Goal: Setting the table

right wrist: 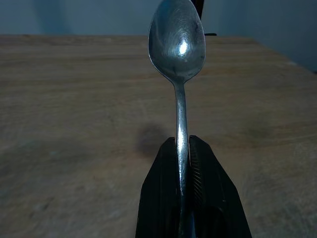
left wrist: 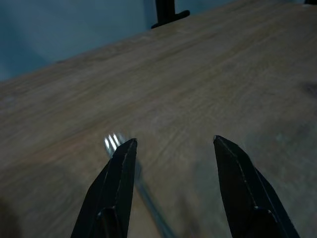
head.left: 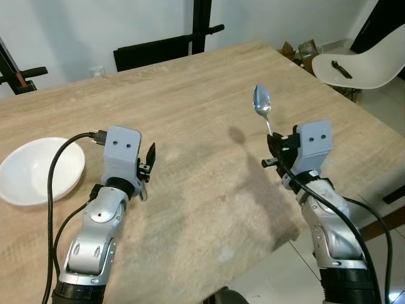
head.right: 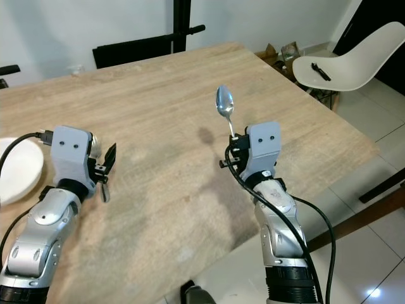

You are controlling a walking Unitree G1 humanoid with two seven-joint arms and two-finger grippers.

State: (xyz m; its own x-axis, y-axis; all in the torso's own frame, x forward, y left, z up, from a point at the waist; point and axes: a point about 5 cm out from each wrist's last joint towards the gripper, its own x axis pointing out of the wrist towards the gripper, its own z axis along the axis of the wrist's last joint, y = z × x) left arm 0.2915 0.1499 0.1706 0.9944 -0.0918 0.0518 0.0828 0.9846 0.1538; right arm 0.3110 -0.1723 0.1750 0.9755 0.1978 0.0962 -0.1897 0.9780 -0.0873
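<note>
My right gripper (head.left: 273,143) is shut on the handle of a silver spoon (head.left: 262,101), holding it about level with the bowl end forward, above the right part of the wooden table (head.left: 190,82). In the right wrist view the spoon (right wrist: 177,44) stands straight out from the closed fingers (right wrist: 203,173). My left gripper (head.left: 149,161) hovers open just over the tabletop at the left. A fork (left wrist: 113,142) lies on the wood beneath it, with its tines beside one finger (left wrist: 121,168) and its handle partly hidden. A white bowl (head.left: 38,168) sits at the table's far left.
The table's right edge runs close under my right arm, with tiled floor beyond. A white chair (head.left: 361,63) stands off the far right corner. A black chair back (head.left: 152,50) and a black stand (head.left: 201,25) are at the far edge.
</note>
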